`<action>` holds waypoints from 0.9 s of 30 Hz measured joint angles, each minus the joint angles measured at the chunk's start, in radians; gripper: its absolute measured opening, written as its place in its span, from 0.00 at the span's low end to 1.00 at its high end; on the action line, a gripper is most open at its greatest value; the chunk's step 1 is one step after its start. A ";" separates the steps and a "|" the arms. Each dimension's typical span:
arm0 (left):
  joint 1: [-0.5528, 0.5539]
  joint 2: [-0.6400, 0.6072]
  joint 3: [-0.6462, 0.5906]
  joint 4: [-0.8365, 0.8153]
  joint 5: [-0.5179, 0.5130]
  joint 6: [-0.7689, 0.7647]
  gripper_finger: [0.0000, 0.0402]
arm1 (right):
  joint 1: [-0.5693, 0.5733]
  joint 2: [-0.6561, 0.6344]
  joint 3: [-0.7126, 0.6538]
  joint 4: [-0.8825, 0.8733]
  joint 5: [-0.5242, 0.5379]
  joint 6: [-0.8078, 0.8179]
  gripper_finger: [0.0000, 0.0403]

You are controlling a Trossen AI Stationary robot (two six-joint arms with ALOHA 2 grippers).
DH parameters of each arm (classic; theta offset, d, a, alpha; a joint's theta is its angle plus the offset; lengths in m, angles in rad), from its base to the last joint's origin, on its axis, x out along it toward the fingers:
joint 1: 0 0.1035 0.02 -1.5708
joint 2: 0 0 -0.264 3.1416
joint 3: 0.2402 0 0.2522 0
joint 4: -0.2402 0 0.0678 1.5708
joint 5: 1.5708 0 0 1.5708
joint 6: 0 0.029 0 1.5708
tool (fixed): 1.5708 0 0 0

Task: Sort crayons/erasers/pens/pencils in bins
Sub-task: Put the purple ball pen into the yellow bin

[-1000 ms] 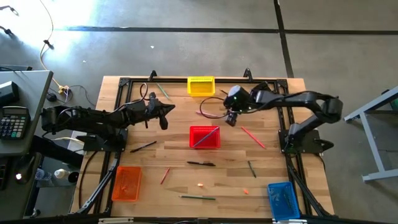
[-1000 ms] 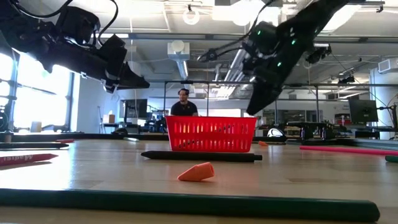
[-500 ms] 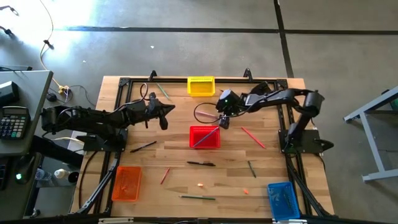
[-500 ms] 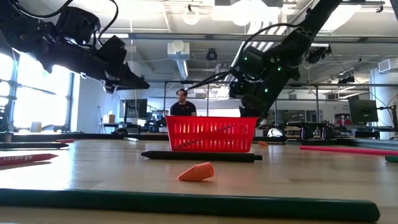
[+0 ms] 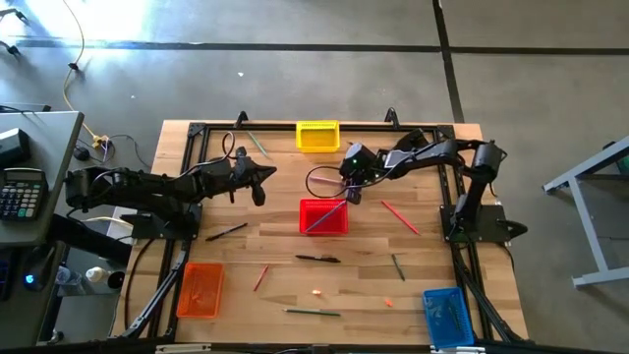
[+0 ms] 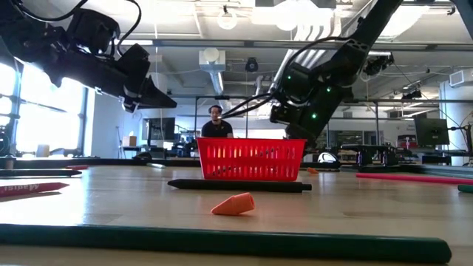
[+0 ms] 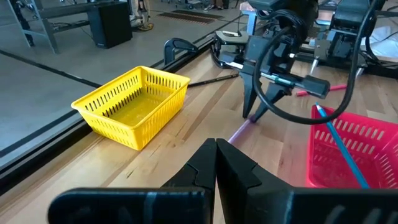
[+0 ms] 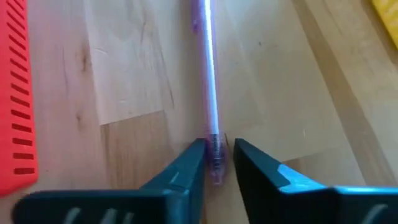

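A thin pink-purple pencil (image 8: 208,87) lies flat on the table just beyond the far right corner of the red bin (image 5: 323,216); it also shows in the left wrist view (image 7: 239,130). My right gripper (image 5: 352,192) points down over one end of it, slightly open, one finger on each side of that end (image 8: 215,163). My left gripper (image 5: 257,187) is shut and empty, above the table left of the red bin. A blue pencil (image 7: 339,146) leans inside the red bin. My right gripper comes from above, its fingers across the pencil, one on each side of the pencil's end (image 8: 215,163). One finger (image 8: 189,163) stands right against it, and a narrow gap shows at the other. I cannot tell whether they touch it. The pencil lies on the table.
The yellow bin (image 5: 317,135) is at the far edge, the orange bin (image 5: 200,289) near left, the blue bin (image 5: 444,315) near right. Black pens (image 5: 317,259) (image 5: 226,232), a red pencil (image 5: 400,217), green pencils (image 5: 313,312) (image 5: 398,266) and small erasers (image 5: 316,292) lie scattered on the table.
My right gripper has moved toward the table's left edge and down, to the pink-purple pencil beside the red bin. My left gripper has kept still.
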 joint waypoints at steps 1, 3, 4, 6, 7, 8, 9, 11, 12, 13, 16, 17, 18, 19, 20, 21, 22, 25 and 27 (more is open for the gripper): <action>0.000 0.000 0.000 0.000 0.000 0.000 0.00 | -0.004 0.000 0.000 -0.003 0.000 -0.002 0.13; 0.000 0.000 0.000 0.000 0.000 -0.001 0.00 | -0.012 -0.001 0.000 -0.008 -0.002 -0.002 0.09; 0.000 0.000 0.000 0.000 0.000 -0.003 0.00 | -0.014 -0.002 0.000 -0.010 -0.002 0.001 0.07; 0.000 0.000 0.000 0.000 0.001 -0.008 0.00 | -0.017 -0.007 0.000 -0.013 -0.003 0.001 0.04; 0.000 0.000 0.000 0.000 0.001 -0.009 0.00 | -0.017 -0.011 -0.001 -0.014 -0.001 0.001 0.03; 0.000 0.000 0.000 0.000 0.001 -0.008 0.00 | -0.017 -0.015 -0.002 -0.016 0.002 0.001 0.03; 0.000 0.000 0.000 0.000 0.001 -0.008 0.00 | -0.016 -0.022 -0.002 -0.023 0.008 0.001 0.03; 0.000 0.000 0.000 0.000 0.002 -0.011 0.00 | -0.019 -0.046 -0.006 -0.054 0.023 0.002 0.04; 0.000 0.000 0.000 0.000 0.002 -0.011 0.00 | -0.020 -0.060 -0.005 -0.071 0.026 0.003 0.05; 0.000 0.000 0.000 0.000 0.002 -0.012 0.00 | -0.021 -0.076 0.000 -0.103 0.027 0.004 0.05; 0.000 0.000 0.000 0.000 0.002 -0.026 0.00 | -0.019 -0.125 0.050 -0.236 0.048 0.021 0.05; 0.000 0.000 0.000 0.000 0.002 -0.026 0.00 | -0.017 -0.140 0.070 -0.279 0.061 0.022 0.05; 0.000 0.000 0.000 0.000 0.002 -0.027 0.00 | -0.015 -0.151 0.091 -0.320 0.067 0.023 0.05; 0.000 0.000 0.000 0.000 0.002 -0.027 0.00 | -0.012 -0.160 0.119 -0.354 0.082 0.025 0.05; 0.000 0.000 0.000 0.000 0.002 -0.027 0.00 | -0.010 -0.166 0.152 -0.388 0.094 0.034 0.05; 0.000 0.000 0.000 0.000 0.002 -0.027 0.00 | -0.011 -0.168 0.189 -0.425 0.112 0.046 0.06; 0.000 0.000 0.000 0.000 0.002 -0.027 0.00 | -0.012 -0.169 0.229 -0.458 0.135 0.049 0.06; 0.000 0.000 0.000 0.000 0.001 -0.027 0.00 | -0.014 -0.148 0.351 -0.537 0.202 0.015 0.06; 0.000 0.000 0.000 0.000 0.001 -0.027 0.00 | -0.020 -0.115 0.436 -0.571 0.230 -0.031 0.06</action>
